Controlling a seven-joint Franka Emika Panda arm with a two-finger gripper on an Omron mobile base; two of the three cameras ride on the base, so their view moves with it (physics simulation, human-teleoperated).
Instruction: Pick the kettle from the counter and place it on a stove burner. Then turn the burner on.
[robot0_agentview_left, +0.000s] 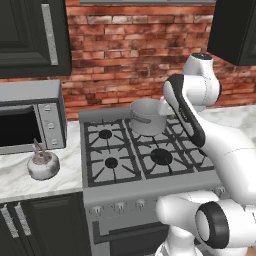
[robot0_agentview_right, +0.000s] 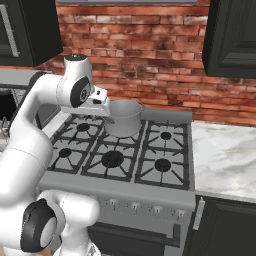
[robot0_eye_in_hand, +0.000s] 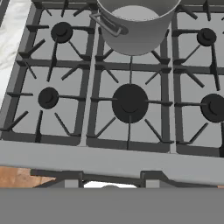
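1. Silver-grey and squat, the kettle (robot0_agentview_left: 43, 165) sits in the left base view on the white marble counter (robot0_agentview_left: 70, 175), just in front of the microwave (robot0_agentview_left: 30, 120) and well to the left of the stove (robot0_agentview_left: 145, 150). Its thin handle (robot0_agentview_left: 36, 146) stands upright, which looks like the natural place to grasp. The arm (robot0_agentview_left: 200, 120) rises over the right half of the stove, well apart from the kettle, so I judge the step in hand to be the reach; doing it well means swinging left across the stove and coming down on the handle from above.

2. From the right base view, the arm's wrist hangs near the grey pot (robot0_agentview_right: 122, 117) standing at the back of the stove. Any sweep to the left should clear the pot's rim and side handle. The front-left burner (robot0_agentview_right: 65, 152) is bare, so the target spot is free.

3. Looking down through the hand view, the centre burner (robot0_eye_in_hand: 130, 103) lies straight below, the front-left burner at left and the pot at the top edge. A strip of counter shows in the upper left corner, the way to go. The fingertips cannot be made out, so I cannot tell how wide they stand; they should be spread enough to straddle the handle before descending.
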